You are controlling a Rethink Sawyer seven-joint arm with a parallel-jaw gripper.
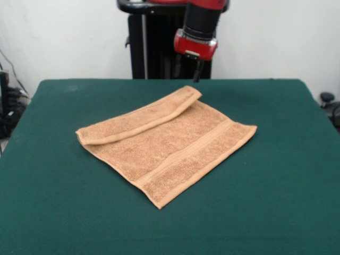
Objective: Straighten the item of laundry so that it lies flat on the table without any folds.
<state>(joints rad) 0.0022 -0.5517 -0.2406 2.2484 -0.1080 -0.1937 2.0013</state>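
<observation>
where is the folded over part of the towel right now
In the front view the fold runs along the towel's far left edge, a strip flapped back onto the cloth. Its far end lies just below the gripper, which hangs above the table.

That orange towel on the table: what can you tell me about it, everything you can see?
The towel is orange-tan terry cloth, roughly square, with a hemmed border and a woven band stripe near its front right edge. It lies on the green table, turned so that one corner points toward the camera. It is not fully flat: the far left edge is folded over onto the top, making a long flap. Nothing else touches it; the tool hangs above the table behind it.
</observation>
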